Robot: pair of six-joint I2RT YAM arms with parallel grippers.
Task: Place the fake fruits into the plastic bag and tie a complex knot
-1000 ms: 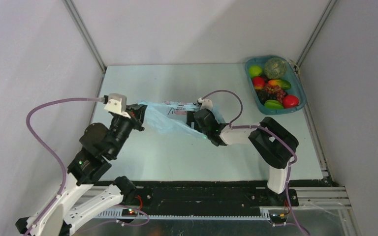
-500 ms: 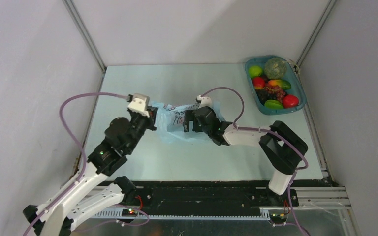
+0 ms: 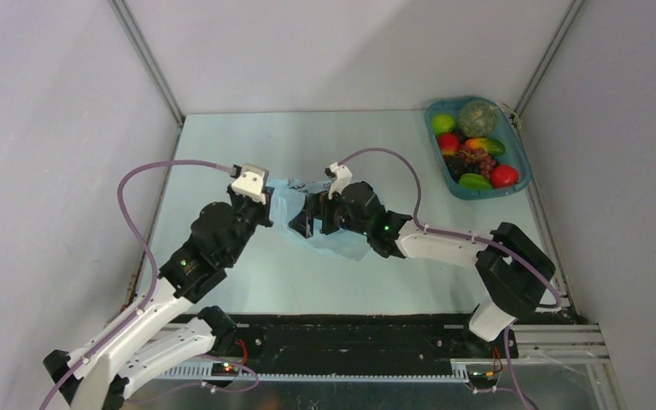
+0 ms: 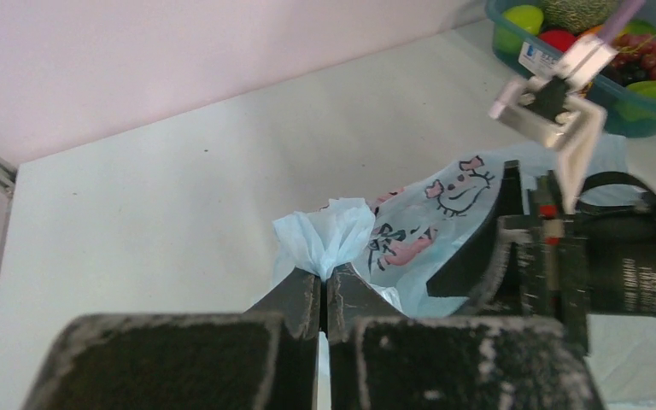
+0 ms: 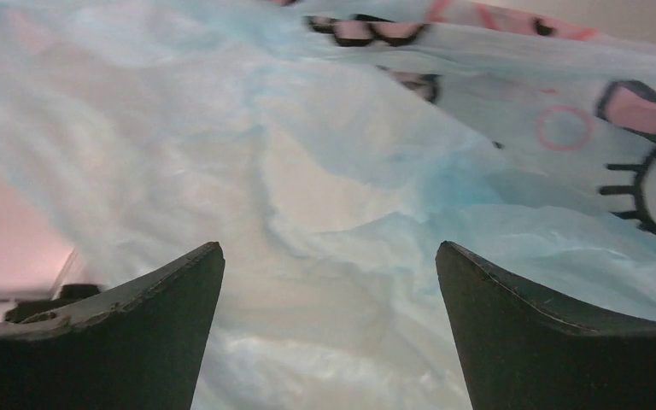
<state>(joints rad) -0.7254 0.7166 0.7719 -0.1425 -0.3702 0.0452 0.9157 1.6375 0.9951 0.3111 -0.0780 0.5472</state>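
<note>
My left gripper (image 4: 325,280) is shut tight on a bunched edge of the bag (image 4: 444,213). My right gripper (image 5: 329,256) is spread wide and holds nothing; the film is just in front of it. The bag lies in the middle of the table (image 3: 350,137), between both. I judge the right should pinch only one layer of the opposite rim, then pull gently to open the mouth. The fruits (image 3: 476,158) lie in the tray (image 3: 522,171), close together. The mouth and handles I cannot make out; folds hide them.
</note>
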